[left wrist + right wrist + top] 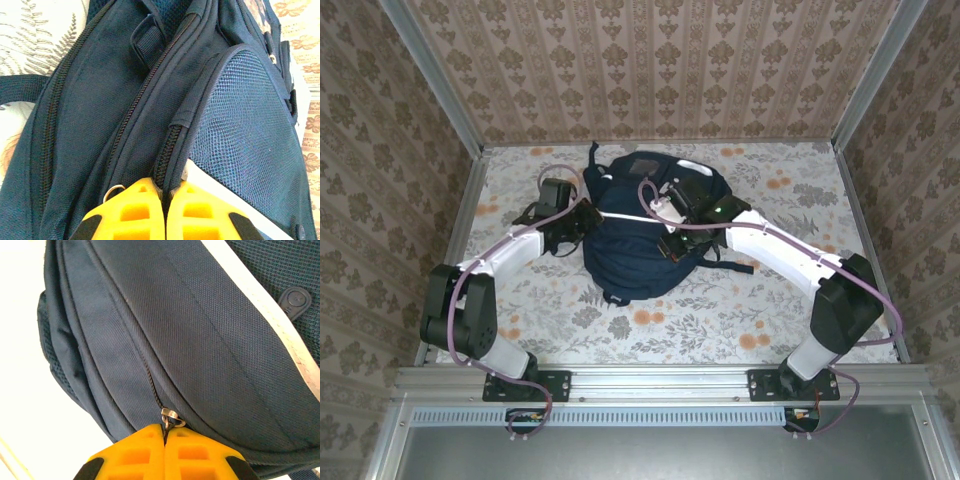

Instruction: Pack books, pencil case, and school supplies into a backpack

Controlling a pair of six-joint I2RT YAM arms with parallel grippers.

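The navy-blue backpack (638,232) lies flat in the middle of the table. My left gripper (582,222) is at its left side. In the left wrist view the gripper (165,193) is shut, its yellow fingers pinching the fabric edge along a zipper track (168,145), with a small metal ring (114,190) just to the left. My right gripper (672,240) is over the bag's right half. In the right wrist view it (164,429) is shut on the metal zipper pull (170,417). The books and the pencil case are out of view.
The floral tablecloth (720,320) lies bare around the bag. Dark straps trail from the backpack at the top (592,152) and right (732,265). Patterned walls close in the table on three sides. A white stripe (260,307) and a snap button (295,299) mark the bag's side.
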